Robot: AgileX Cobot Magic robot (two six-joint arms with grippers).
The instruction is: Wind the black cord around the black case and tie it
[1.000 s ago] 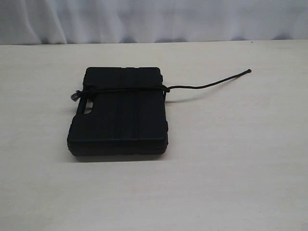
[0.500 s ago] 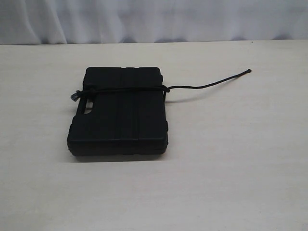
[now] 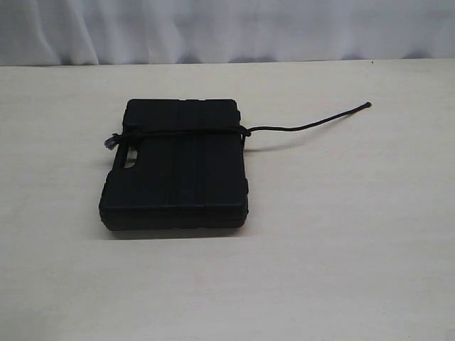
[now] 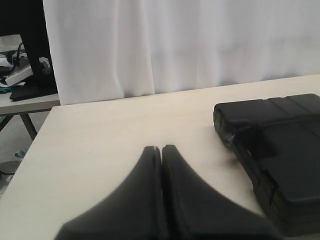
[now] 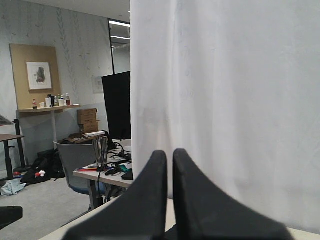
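**Exterior view:** The black case lies flat on the pale table, a little left of the middle. It is a matte rectangular box with grooves running lengthwise and a slot-shaped hand hole on its left side. The black cord, thin and braided, crosses the case's far part in 1 tight band and is knotted at the right edge. Its loose end trails off to the right across the table, and a short stub sticks out at the left edge. A white curtain hangs behind. Neither arm shows here.

**Left wrist view:** The left gripper hangs above the bare table, its 2 fingers pressed together with nothing between them. The case lies nearby, apart from it.

**Right wrist view:** The right gripper is clenched too and empty, facing the curtain, with an office desk beyond.
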